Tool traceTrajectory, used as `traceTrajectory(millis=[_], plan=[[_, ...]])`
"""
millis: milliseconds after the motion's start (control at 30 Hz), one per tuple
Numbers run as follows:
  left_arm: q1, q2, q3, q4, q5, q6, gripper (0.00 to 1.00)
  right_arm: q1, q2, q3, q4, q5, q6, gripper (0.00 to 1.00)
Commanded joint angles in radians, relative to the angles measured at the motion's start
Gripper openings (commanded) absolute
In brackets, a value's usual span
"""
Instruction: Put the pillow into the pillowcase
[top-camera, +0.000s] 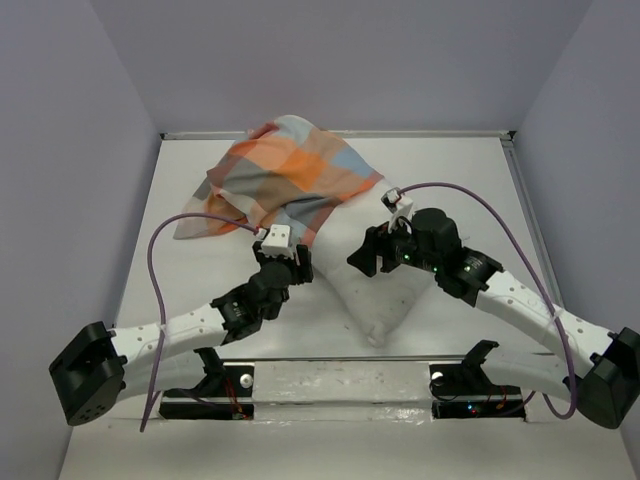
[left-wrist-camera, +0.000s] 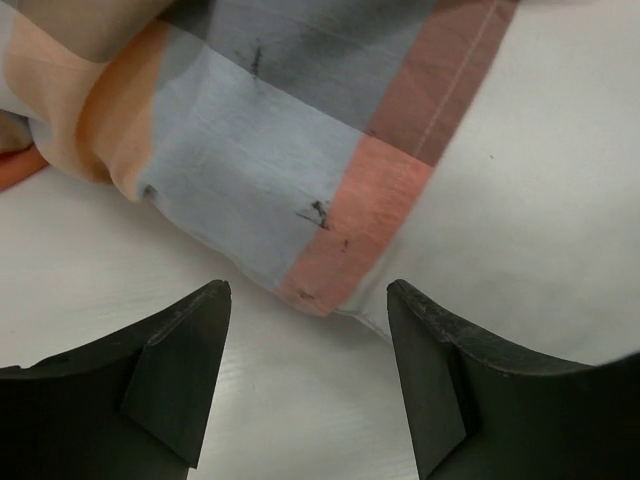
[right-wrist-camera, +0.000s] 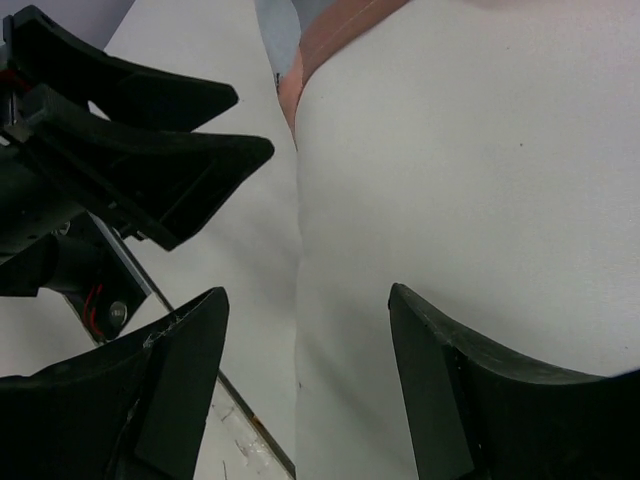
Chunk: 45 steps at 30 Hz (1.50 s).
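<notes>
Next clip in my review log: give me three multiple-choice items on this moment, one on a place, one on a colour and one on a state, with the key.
1. Where does the uncovered part of the pillow point?
A. toward the near edge of the table
B. toward the far wall
C. over the left side
2. The checks of the pillowcase are:
A. green and black
B. orange, light blue and grey-tan
C. plain white
3. The left tool and the right tool are:
A. both open
B. both shut on cloth
C. left shut, right open

Key:
1 A: its white corner reaches lowest in the top view.
2 B: those checks show in the top and left wrist views.
3 A: each wrist view shows its fingers spread apart, gripping nothing.
</notes>
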<state>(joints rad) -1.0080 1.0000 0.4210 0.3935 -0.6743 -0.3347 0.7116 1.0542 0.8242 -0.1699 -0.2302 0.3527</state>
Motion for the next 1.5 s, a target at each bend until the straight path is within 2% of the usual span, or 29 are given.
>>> traceTrajectory(millis=[0, 133, 300, 500, 733, 800, 833, 867, 933, 1133, 1300, 1400, 1433, 1467], plan=[[0.098, 0.04, 0.007, 0.176, 0.079, 0.046, 0.73, 0.022, 0.009, 0.061, 0.01, 0.054, -0.023, 0.71], [0.117, 0.138, 0.036, 0.217, 0.152, 0.101, 0.71, 0.031, 0.018, 0.059, 0.021, 0.055, -0.02, 0.71], [0.115, 0.137, 0.009, 0.271, 0.246, 0.117, 0.65, 0.031, 0.029, 0.064, 0.009, 0.089, -0.038, 0.72], [0.123, 0.11, 0.004, 0.255, 0.205, 0.138, 0.63, 0.04, 0.05, 0.073, 0.006, 0.089, -0.043, 0.72], [0.18, 0.258, 0.101, 0.214, 0.136, 0.161, 0.56, 0.06, 0.067, 0.085, 0.007, 0.112, -0.05, 0.72], [0.183, 0.264, 0.111, 0.214, 0.096, 0.171, 0.49, 0.072, 0.078, 0.099, -0.011, 0.166, -0.069, 0.73], [0.183, 0.255, 0.11, 0.214, 0.088, 0.172, 0.45, 0.087, 0.084, 0.105, -0.019, 0.192, -0.073, 0.82], [0.183, 0.241, 0.101, 0.214, 0.084, 0.162, 0.38, 0.097, 0.098, 0.116, -0.023, 0.239, -0.084, 0.88], [0.183, 0.181, 0.088, 0.212, 0.088, 0.154, 0.31, 0.126, 0.124, 0.131, -0.037, 0.305, -0.116, 0.9], [0.183, 0.072, 0.059, 0.173, 0.085, 0.145, 0.3, 0.163, 0.3, 0.239, -0.059, 0.48, -0.149, 0.93], [0.192, 0.092, 0.05, 0.191, 0.09, 0.146, 0.29, 0.183, 0.397, 0.297, -0.051, 0.546, -0.146, 0.93], [0.203, 0.101, 0.05, 0.203, 0.11, 0.137, 0.13, 0.183, 0.461, 0.322, -0.054, 0.583, -0.146, 0.93], [0.206, 0.092, 0.05, 0.205, 0.136, 0.126, 0.05, 0.183, 0.499, 0.332, -0.052, 0.594, -0.144, 0.9], [0.207, 0.083, 0.056, 0.205, 0.156, 0.119, 0.03, 0.183, 0.524, 0.34, -0.052, 0.6, -0.139, 0.86]])
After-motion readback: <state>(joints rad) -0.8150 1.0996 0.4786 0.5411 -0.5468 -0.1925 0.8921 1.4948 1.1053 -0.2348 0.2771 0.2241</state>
